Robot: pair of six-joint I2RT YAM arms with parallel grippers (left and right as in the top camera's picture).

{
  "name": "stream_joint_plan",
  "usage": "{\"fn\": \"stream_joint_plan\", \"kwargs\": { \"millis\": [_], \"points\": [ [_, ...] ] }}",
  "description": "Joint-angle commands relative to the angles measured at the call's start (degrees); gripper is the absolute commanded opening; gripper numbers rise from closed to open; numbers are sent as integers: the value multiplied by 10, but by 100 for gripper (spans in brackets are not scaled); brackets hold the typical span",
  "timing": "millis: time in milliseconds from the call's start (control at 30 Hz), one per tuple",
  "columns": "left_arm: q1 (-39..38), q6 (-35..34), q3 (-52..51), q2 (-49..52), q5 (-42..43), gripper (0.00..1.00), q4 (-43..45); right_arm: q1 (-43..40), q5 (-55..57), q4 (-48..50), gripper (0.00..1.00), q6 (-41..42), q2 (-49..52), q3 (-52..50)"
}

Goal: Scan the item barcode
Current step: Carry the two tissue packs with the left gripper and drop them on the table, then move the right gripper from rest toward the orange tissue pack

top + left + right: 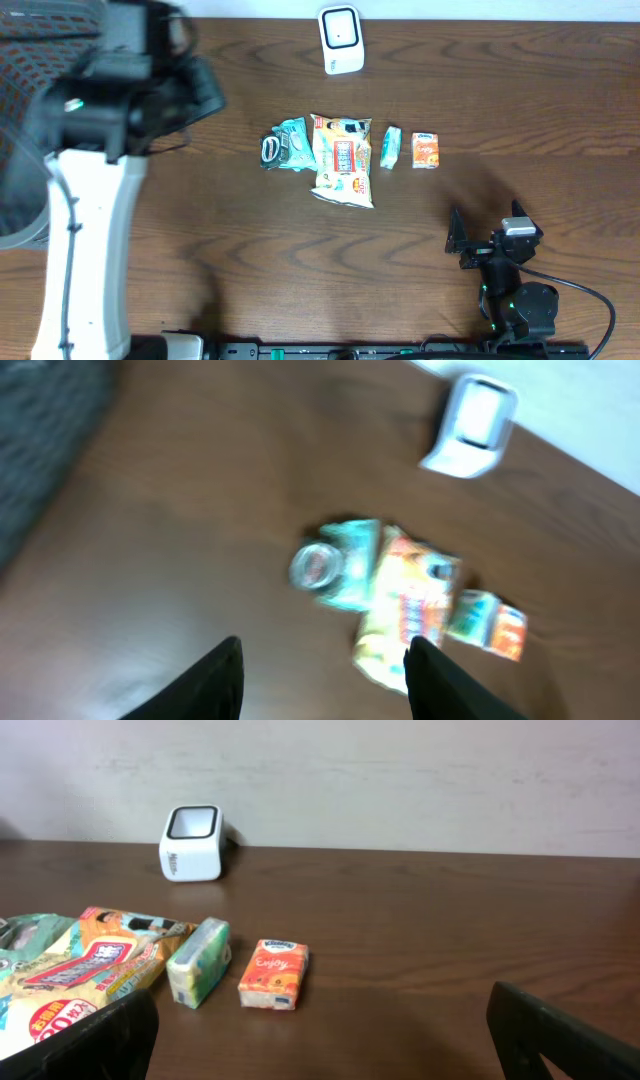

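Several small items lie in a row mid-table: a teal packet [287, 146], a yellow-orange snack bag [343, 158], a green tissue pack [391, 147] and an orange tissue pack [425, 150]. A white barcode scanner [341, 40] stands at the far edge. My left gripper [322, 685] hangs high over the table's left part, open and empty, with the blurred snack bag [405, 605] and scanner [472, 425] beyond it. Near the front edge sits my right gripper [487, 232], wide open and empty, facing the orange pack [273, 974] and the scanner [191, 843].
The left arm [90, 210] rises tall over the table's left side, and a grey mesh basket [30, 120] stands at that edge. A pale wall [400, 780] backs the table behind the scanner. Bare brown wood [540, 130] lies right of the items.
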Motion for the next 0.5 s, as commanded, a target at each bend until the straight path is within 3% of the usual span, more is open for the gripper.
{"fn": "stream_joint_plan", "kwargs": {
  "millis": [0,67,167,200,333,467],
  "points": [
    [63,16,3,-25,-17,52,-41,3,3,-3,99,-2,-3,-1],
    [97,16,3,-30,-16,72,-68,3,3,-3,99,-2,-3,-1],
    [133,16,3,-32,-16,85,-100,3,3,-3,99,-2,-3,-1],
    [141,16,3,-32,-16,97,-110,3,3,-3,99,-2,-3,-1],
    [156,16,3,-32,-16,98,-132,3,-21,7,99,29,-3,-1],
    [156,16,3,-32,-16,98,-139,3,-273,38,99,260,-3,-1]
  ]
}}
